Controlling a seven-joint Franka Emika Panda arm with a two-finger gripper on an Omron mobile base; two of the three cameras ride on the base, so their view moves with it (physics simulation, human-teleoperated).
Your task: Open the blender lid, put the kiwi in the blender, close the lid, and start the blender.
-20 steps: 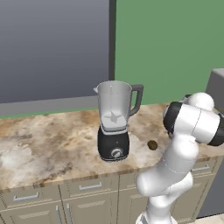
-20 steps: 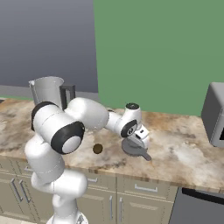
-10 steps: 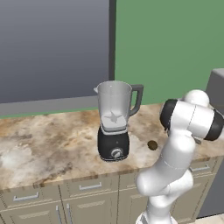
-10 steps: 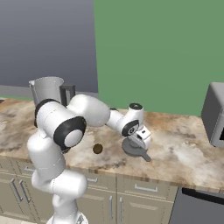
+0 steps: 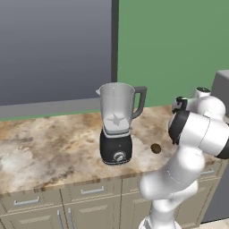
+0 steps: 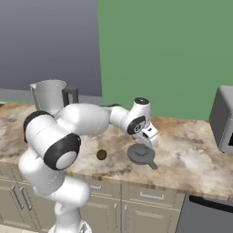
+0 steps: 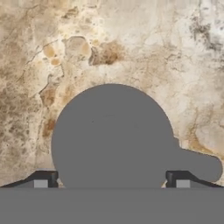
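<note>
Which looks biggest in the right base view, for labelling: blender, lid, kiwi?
1. blender, though the arm hides its base
2. blender lid, lying on the counter
3. kiwi, clearly smallest

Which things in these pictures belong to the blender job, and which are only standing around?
For the job:
- clear grey-tinted blender jar on glossy black base, open on top
- round dark grey lid, lying on the counter
- small brown oval kiwi
- claw, open above the lid

Standing around:
- grey box-shaped appliance
- marbled beige counter
</note>
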